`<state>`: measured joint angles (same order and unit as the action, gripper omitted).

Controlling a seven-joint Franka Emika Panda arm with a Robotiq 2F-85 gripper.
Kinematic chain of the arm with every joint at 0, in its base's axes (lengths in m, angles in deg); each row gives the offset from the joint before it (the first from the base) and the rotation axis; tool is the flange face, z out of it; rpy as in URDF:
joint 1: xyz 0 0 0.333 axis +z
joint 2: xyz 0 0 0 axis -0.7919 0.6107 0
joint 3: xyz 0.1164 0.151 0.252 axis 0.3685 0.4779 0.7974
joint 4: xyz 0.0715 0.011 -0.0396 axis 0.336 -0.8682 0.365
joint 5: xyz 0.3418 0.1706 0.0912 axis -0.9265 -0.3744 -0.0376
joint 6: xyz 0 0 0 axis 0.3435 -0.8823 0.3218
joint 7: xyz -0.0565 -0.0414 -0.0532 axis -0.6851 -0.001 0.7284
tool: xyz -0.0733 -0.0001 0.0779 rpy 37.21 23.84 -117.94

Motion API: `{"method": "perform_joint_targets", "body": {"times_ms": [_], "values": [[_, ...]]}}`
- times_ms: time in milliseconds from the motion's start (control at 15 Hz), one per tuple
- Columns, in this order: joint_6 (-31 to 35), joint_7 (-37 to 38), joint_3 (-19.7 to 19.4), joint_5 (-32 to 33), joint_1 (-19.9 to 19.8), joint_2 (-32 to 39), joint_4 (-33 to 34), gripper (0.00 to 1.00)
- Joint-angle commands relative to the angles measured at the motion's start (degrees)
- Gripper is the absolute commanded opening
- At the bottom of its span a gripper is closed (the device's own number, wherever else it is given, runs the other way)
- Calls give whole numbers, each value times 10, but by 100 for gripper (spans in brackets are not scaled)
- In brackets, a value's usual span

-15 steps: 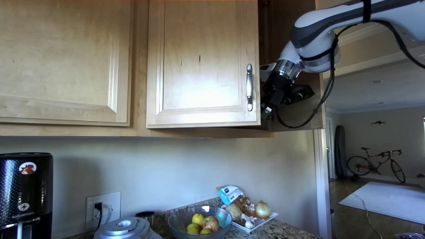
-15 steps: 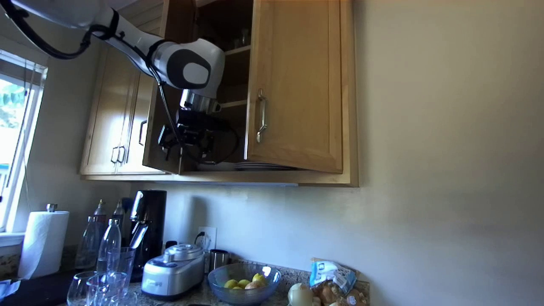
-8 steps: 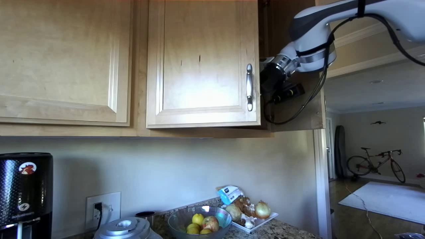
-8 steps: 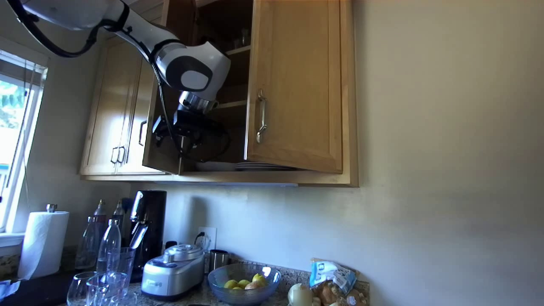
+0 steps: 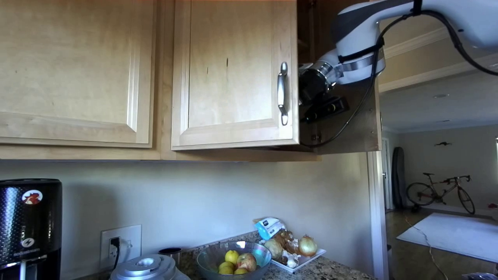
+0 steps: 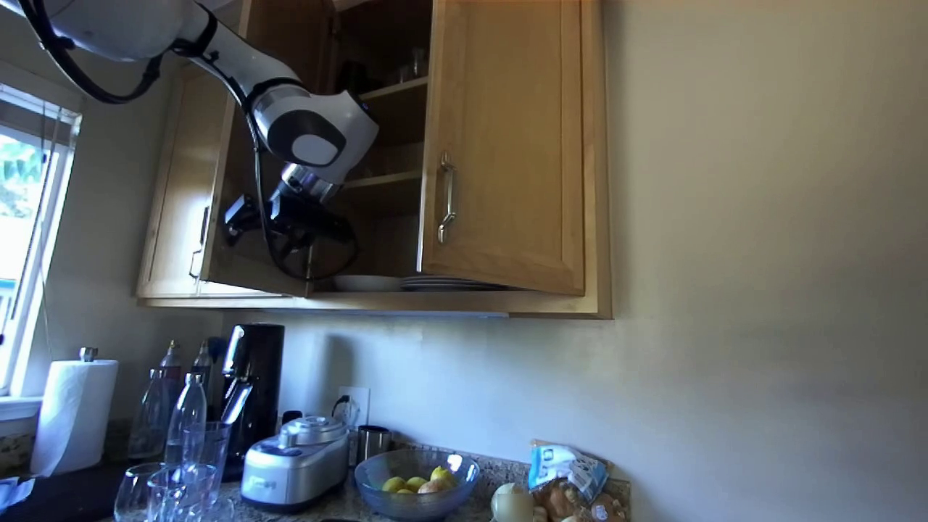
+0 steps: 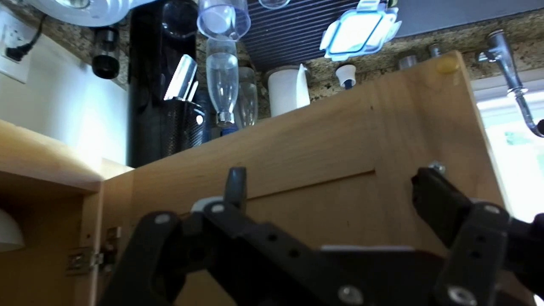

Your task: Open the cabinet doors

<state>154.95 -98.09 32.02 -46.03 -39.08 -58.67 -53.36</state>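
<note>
Honey-coloured wood cabinet doors (image 6: pixel 504 145) both stand open well above the tabletop (image 5: pixel 330 270), hinged on opposite edges. Hand (image 7: pixel 331 185) spread wide by the inner face of the door (image 7: pixel 323 144) nearer the window (image 6: pixel 22 203); I can't tell if touching. Between the doors, stacked plates (image 6: pixel 453 283) beside a pale dish (image 6: pixel 367 283).

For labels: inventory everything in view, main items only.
Cabinet doors: 2, honey, above counter, open
Closed door: 1+, honey, alongside
Plates: several, greyish, behind doors
Bowl: 1, bluish, counter
Fruit: 4+, yellow/red, bowl
Onions: 2+, tan, white tray
Bag: 1, blue-white, near onions
Machine: 1, black, counter
Appliance: 1, silver, counter
Paper roll: 1, white, counter
Bottles: 2+, clear, counter
Glasses: 3+, clear, near bottles
Arm: 1, white, near doors
Gripper: 1, black, between doors
</note>
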Motion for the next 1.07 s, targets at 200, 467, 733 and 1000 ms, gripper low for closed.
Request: {"method": "perform_joint_targets", "body": {"times_ms": [200,467,733,1000], "values": [[-20,-6,77,9,-11,-12,-7,100],[108,28,110,71,-32,-37,-46,100],[177,98,107,145,-45,-46,-78,100],[207,189,101,244,-57,-59,-123,100]]}}
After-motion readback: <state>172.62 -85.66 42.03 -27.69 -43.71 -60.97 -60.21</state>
